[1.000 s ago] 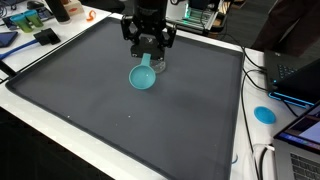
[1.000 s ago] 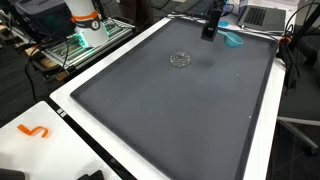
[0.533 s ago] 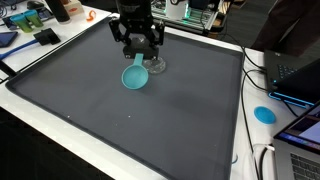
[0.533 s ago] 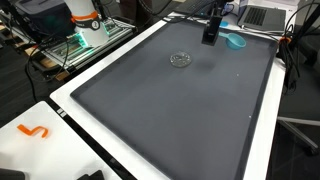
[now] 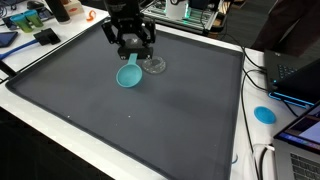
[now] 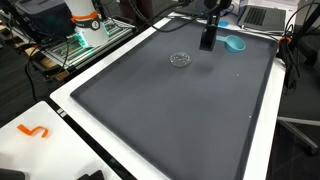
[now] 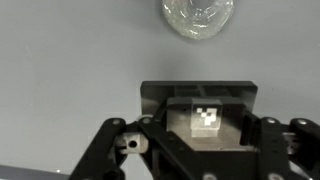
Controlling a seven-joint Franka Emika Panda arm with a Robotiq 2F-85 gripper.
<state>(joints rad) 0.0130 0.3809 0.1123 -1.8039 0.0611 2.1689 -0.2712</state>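
Observation:
My gripper [image 5: 131, 47] hangs over the far side of a dark grey mat [image 5: 150, 120] and is shut on the handle of a teal scoop [image 5: 130, 75], whose bowl is held well above the mat. A small clear glass dish [image 5: 153, 65] lies on the mat just beside the scoop. In an exterior view the gripper [image 6: 207, 38] sits between the dish [image 6: 180, 60] and the scoop [image 6: 236, 43]. In the wrist view the jaws [image 7: 200, 120] grip the scoop's handle, the dish [image 7: 198, 14] lies ahead of them, and the teal bowl is hidden.
The mat lies on a white table [image 5: 60, 130]. A blue disc [image 5: 264, 113], laptops [image 5: 297, 75] and cables crowd one side. An orange hook [image 6: 35, 131] lies on the white edge. Electronics [image 6: 85, 30] stand past the mat.
The gripper has moved sideways along the far part of the mat, carrying the teal scoop with it. The glass dish, earlier hidden behind the gripper, now shows beside it.

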